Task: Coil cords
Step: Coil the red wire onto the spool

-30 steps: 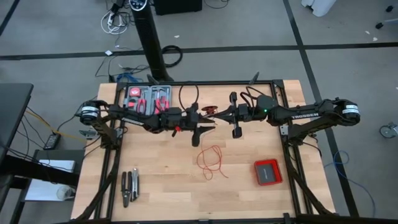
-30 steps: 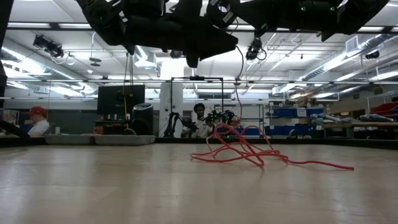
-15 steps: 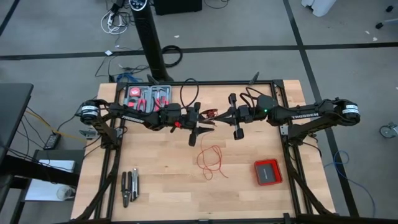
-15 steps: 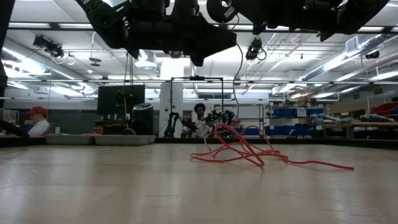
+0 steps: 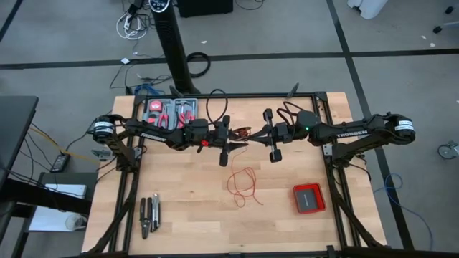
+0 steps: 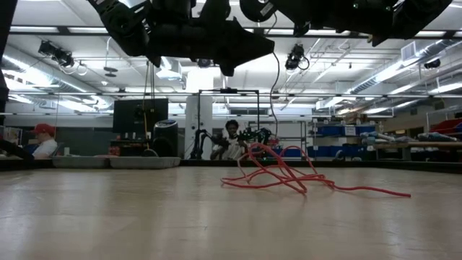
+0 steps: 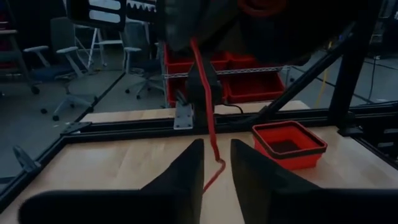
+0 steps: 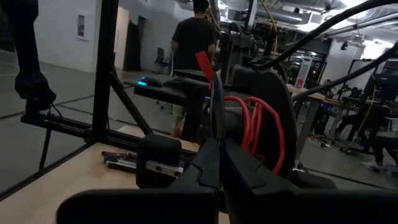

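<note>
Seen from above over the wooden table (image 5: 179, 208): both dark arms reaching toward the middle and meeting at its far half. Flat red box (image 5: 309, 198) near the right front corner, not part of the job.

Red wire (image 5: 244, 185) mostly in loose loops on the boards, in front of the two grippers. From there one strand climbs to the red coil on the small black spool (image 8: 264, 118).

Right gripper (image 5: 252, 135): pressed fully together, with the spool just past its tips. Cannot tell surely whether it pinches the spool's edge.

Left gripper (image 5: 227, 152): narrow gap only, fingers (image 7: 186, 168) to either side of the hanging strand, seemingly not yet pinching it.

Probably the step now: catching the strand for another turn. To do it well:
- Close gently on the strand, near the spool.
- Keep light tension.
- Lead the strand around without dragging the loose loops into a knot.
</note>
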Controlling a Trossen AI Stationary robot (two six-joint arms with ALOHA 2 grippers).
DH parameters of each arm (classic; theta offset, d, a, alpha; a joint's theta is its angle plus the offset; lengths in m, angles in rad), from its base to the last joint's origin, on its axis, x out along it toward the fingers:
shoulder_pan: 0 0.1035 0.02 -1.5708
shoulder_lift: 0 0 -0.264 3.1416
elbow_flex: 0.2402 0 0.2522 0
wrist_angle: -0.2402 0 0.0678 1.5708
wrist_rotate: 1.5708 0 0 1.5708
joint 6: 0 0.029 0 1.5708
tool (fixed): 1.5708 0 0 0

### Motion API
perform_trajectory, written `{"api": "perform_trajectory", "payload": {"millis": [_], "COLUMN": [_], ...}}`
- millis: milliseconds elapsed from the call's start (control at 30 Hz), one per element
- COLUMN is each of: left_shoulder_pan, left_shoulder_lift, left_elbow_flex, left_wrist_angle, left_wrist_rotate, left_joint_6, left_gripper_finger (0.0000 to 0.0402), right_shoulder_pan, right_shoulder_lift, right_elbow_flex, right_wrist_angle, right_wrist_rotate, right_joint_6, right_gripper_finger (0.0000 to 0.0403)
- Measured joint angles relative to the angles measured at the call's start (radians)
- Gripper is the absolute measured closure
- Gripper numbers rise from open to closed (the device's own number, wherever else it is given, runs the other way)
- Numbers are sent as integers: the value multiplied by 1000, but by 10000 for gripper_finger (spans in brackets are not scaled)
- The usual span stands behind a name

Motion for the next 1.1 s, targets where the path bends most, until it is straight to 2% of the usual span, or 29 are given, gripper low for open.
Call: {"api": "perform_trajectory", "payload": {"millis": [233, 533, 867, 1100], "left_shoulder_pan": [0, 14, 37, 37], "left_shoulder_lift": [0, -8, -180, -211], "left_elbow_flex": [0, 0, 0, 0], "left_wrist_angle": [-8, -87, -384, -458], "left_wrist_rotate": [-9, -37, -40, -39], "left_joint_6": [0, 5, 80, 83], "left_gripper_finger": [394, 399, 400, 400], "right_shoulder_pan": [0, 0, -41, -79], "right_shoulder_lift": [0, 0, 0, 1], "right_elbow_flex": [0, 0, 0, 0], "right_wrist_angle": [-2, -25, -193, -284], "right_wrist_rotate": [2, -5, -15, -41], "right_joint_6": [-1, -2, 2, 36], "right_gripper_finger": [400, 401, 401, 401]}}
